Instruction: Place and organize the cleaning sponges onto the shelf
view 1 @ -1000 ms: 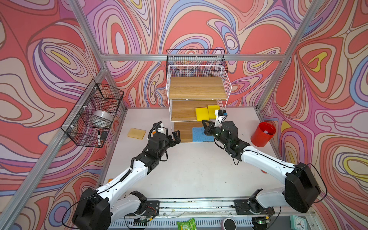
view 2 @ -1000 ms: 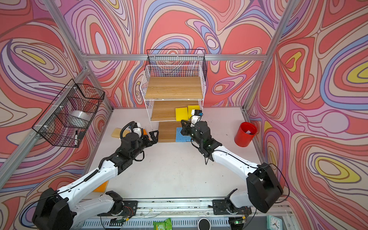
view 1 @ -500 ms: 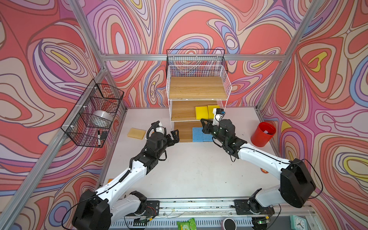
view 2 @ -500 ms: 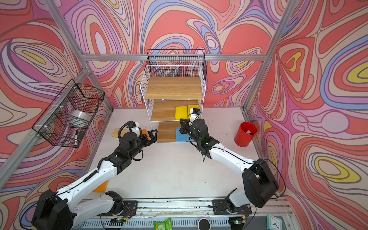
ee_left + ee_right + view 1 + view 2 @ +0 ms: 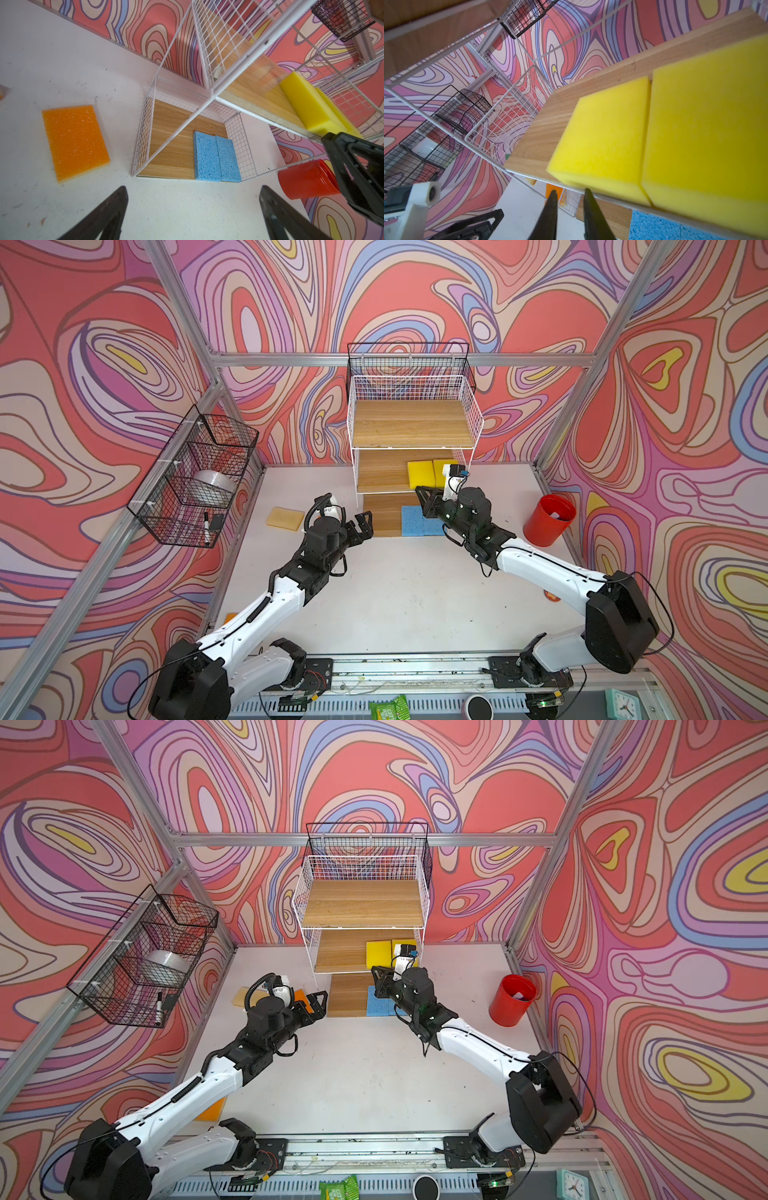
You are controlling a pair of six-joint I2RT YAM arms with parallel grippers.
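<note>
Yellow sponges [image 5: 602,135] sit on shelf [image 5: 542,133]; right claw [image 5: 570,190] narrow, empty — wide left claw [image 5: 316,1006] next needs orange sponge [image 5: 300,996], nine o'clock.

The shelf [image 5: 143,133] is white coated wire, its boards [image 5: 172,145] wood-grain with a soft sheen. The yellow sponges [image 5: 608,133] are fine, smooth matte foam; the blue sponges [image 5: 207,155] are open-pored and rough. The orange sponge [image 5: 74,141] looks coarse and scratchy, kinda sparkly. The table [image 5: 187,207] is matte white, scuffed. The red cup [image 5: 548,526] over at 3 o'clock: glossy plastic. My left pincer [image 5: 193,188] is matte black plastic.
</note>
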